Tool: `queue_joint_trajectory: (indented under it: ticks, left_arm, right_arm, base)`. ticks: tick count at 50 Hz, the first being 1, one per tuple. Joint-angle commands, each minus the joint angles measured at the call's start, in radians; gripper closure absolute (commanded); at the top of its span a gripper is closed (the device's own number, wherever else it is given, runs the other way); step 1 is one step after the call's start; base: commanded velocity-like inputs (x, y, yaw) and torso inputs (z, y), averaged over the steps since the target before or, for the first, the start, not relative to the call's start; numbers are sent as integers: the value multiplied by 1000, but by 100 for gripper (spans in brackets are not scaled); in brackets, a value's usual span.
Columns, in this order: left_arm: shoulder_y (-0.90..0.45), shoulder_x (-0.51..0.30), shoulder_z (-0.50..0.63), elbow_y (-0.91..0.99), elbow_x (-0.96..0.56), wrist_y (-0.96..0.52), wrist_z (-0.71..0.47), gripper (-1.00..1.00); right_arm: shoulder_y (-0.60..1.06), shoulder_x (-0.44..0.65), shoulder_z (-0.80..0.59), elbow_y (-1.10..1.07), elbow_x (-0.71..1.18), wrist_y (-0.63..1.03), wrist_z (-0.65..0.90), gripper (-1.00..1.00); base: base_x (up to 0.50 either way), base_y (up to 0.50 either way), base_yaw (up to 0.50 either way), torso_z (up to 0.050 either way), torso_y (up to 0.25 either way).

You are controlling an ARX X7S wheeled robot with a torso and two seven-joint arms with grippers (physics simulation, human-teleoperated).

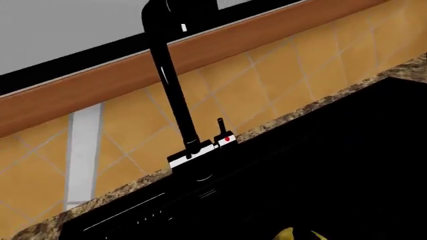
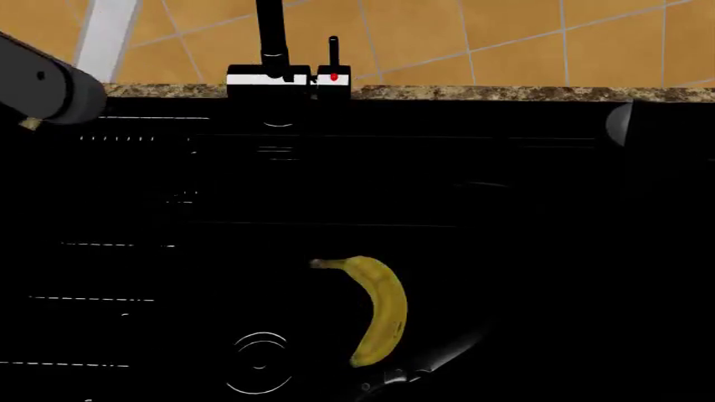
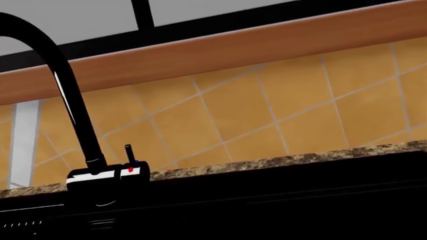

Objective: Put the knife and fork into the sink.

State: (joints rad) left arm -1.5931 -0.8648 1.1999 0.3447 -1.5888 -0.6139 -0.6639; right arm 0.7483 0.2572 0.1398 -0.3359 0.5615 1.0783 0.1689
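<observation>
A curved yellow banana with a dark stem tip lies on glossy black, its stem end pointing away from the camera; a sliver of it also shows in the left wrist view. Behind runs a narrow strip of speckled brown granite tabletop, backed by a wall of orange-tan tiles with pale grout. Above the tiles sits a brown wooden ledge under a black-framed window.

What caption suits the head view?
Yellow banana lying in the glossy black sink, near its drain, below the tap.
</observation>
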Motion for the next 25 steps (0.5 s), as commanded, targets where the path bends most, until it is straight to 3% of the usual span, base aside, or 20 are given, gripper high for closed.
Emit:
queue_joint_trajectory:
  ticks: [1, 6, 16, 25]
  left_arm:
    - [0, -197, -33, 221, -87, -14, -200, -100]
    - [-13, -286, -46, 258, -166, -22, -308, -100]
    - [-54, -455, -59, 317, -266, -102, -385, -100]
    - [-59, -621, -83, 295, -296, -63, -368, -100]
  right_arm:
    - [-7, 4, -2, 11, 3, -16, -5, -100]
    - [-17, 9, 1, 11, 5, -22, -8, -100]
    - [-19, 12, -6, 34, 2, -43, -14, -100]
    - [-24, 19, 5, 26, 9, -39, -8, -100]
  base:
    - [0, 0, 0, 0, 0]
    - [0, 0, 0, 0, 0]
    - [0, 0, 0, 0, 0]
    - [0, 0, 0, 0, 0]
